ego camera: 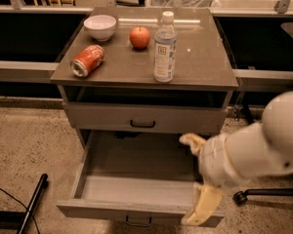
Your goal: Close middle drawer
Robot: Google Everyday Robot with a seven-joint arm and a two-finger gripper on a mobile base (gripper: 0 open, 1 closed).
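Note:
The middle drawer is pulled far out of the grey cabinet. Its inside looks empty and its small dark loop handle sits at the bottom edge of the view. My gripper hangs over the drawer's right side on a white arm coming in from the right. It is open and holds nothing. One yellowish finger points over the drawer's inside. The other finger reaches down across the right end of the front panel.
The drawer above is shut. On the cabinet top stand a white bowl, a red apple, a water bottle and a red can lying on its side. A black bar and a chair wheel are on the floor.

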